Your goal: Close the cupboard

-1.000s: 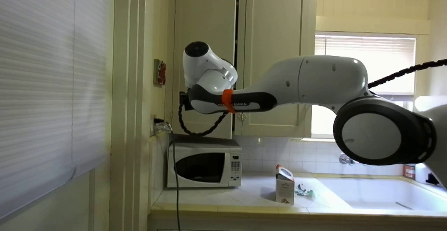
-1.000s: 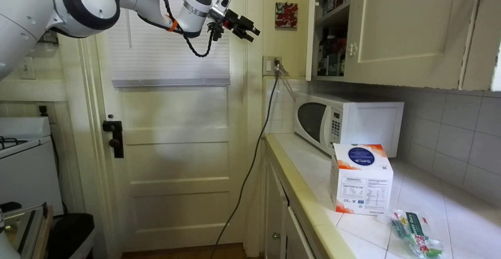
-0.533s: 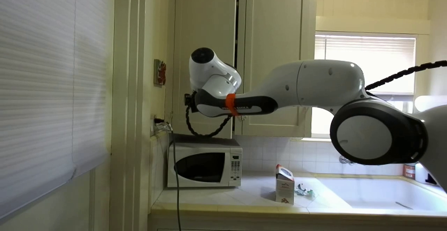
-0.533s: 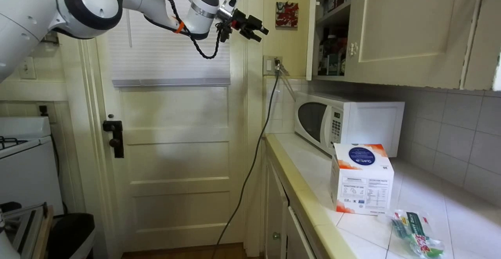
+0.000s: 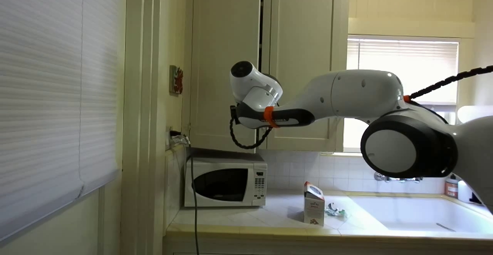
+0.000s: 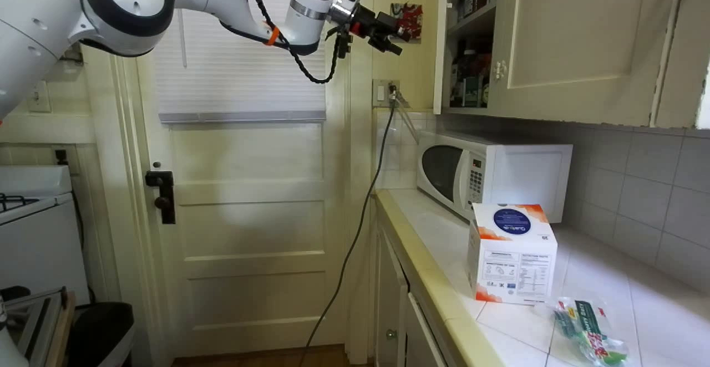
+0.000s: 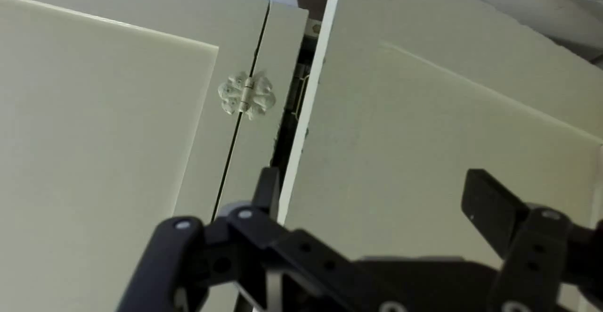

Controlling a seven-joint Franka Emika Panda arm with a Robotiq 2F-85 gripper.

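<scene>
The cupboard is cream-white. Its flat door (image 5: 225, 27) stands ajar above the microwave, with a dark gap along its right edge. In an exterior view the cupboard door (image 6: 442, 40) shows nearly edge-on, swung out, and shelves of jars and boxes (image 6: 471, 73) show behind it. My gripper (image 6: 402, 43) is open and empty, in front of the door's outer face and apart from it. In the wrist view my gripper (image 7: 375, 180) has its fingers wide apart, the left one in line with the gap by the door's edge, and the door (image 7: 400, 128) fills the space between. An exterior view hides the gripper behind the arm.
A white microwave (image 6: 527, 173) stands on the counter under the cupboard. A white and orange box (image 6: 516, 261) and a plastic bag (image 6: 591, 328) lie nearer. A matching closed cabinet door (image 5: 302, 54) adjoins the cupboard. A black cord (image 6: 355, 234) hangs from the wall outlet.
My arm and open gripper have moved to the right in both exterior views, nearer the cupboard. The cupboard door has not moved.
</scene>
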